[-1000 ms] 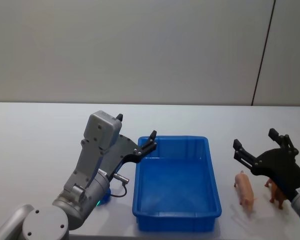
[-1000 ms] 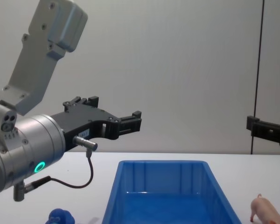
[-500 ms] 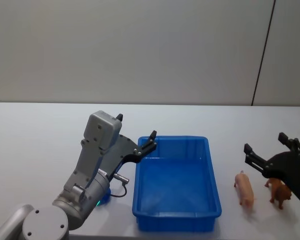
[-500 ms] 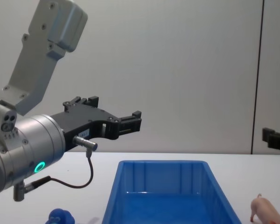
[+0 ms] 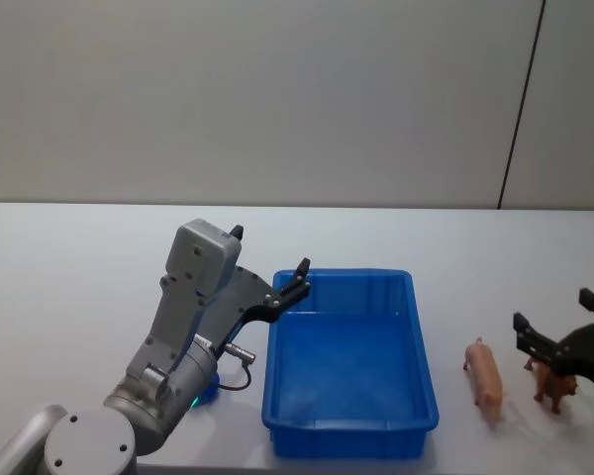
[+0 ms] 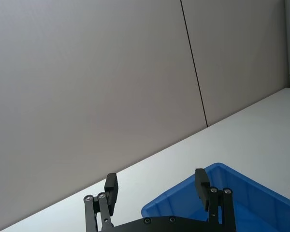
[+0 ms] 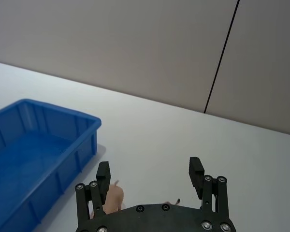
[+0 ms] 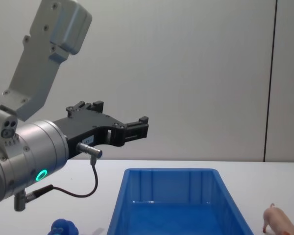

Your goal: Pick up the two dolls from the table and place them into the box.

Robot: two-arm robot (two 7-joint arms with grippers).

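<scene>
Right gripper (image 7: 150, 173) first: jaws spread wide, nothing between them, hanging low at the right edge of the bench (image 5: 69, 267). Here's the relation that matters: the pink pig (image 5: 485, 376) stands just off the jaws on the side toward the box (image 5: 423, 356), while the brown animal (image 5: 552, 386) sits almost directly beneath them. The pig's long axis runs away from the robot, roughly in line with the box's long wall, so I'd judge the jaws want to close across its flanks. This looks like the right arm's job, since both toys stand on its side, just beside each other, neither one touched. That arm reaches in from the right, gripper pointing forward and about level. Across the bench, the left gripper (image 6: 156, 186) hovers raised by the box's far left corner, jaws spread and empty, with the blue figure (image 8: 63, 227) down on the bench by that arm.
</scene>
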